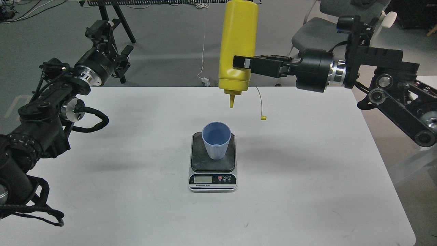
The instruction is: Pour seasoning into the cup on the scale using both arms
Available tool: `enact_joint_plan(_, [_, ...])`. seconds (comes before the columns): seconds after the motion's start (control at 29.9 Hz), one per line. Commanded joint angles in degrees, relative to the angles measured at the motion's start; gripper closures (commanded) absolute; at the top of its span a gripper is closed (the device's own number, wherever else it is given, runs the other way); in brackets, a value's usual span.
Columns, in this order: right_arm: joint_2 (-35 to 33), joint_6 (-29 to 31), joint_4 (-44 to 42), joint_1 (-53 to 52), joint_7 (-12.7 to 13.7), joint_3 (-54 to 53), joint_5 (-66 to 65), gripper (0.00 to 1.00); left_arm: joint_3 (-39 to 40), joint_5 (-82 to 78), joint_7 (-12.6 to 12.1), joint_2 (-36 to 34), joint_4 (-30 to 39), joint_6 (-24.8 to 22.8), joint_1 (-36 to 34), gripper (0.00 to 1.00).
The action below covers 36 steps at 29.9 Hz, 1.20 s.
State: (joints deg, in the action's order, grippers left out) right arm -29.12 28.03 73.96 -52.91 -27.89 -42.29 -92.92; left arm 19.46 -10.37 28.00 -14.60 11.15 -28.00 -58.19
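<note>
The yellow seasoning bottle (238, 48) hangs upside down, nozzle pointing down, above and slightly right of the light-blue cup (215, 140). Its small tethered cap (263, 118) dangles to the right. My right gripper (243, 64) comes in from the right and is shut on the bottle's lower body. The cup stands upright on the dark plate of the scale (212, 167) at the table's middle. My left gripper (110, 41) is raised beyond the table's far left corner, fingers apart and empty.
The white table (307, 171) ends at its right edge near my right arm. A grey chair (327, 37) and black trestle legs (247, 41) stand on the floor beyond the far edge. A second white table (421, 82) is at the far right.
</note>
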Motion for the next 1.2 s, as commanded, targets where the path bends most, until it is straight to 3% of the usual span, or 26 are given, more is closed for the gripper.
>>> enact_joint_plan(0.0, [1.34,-0.03,0.31,-0.18,-0.06,1.06,-5.85,0.52,0.05,0.00,0.00,0.01,0.01,0.00,0.00,0.13])
enact_joint_plan(0.13, [3.01,-0.69,0.31,-0.44,-0.11,3.52,-13.94,0.52,0.05,0.00,0.00,0.01,0.01,0.00,0.00,0.13])
enact_joint_plan(0.37, [5.56,-7.45,0.13,-0.44,-0.11,5.02,-23.61,0.52,0.14,0.08,0.00,0.10,0.01,0.00,0.00,0.13])
enact_joint_plan(1.17, [6.79,-14.05,-0.22,-0.62,-0.11,5.11,-32.08,0.52,0.14,0.08,0.00,0.10,0.01,0.00,-0.09,0.13])
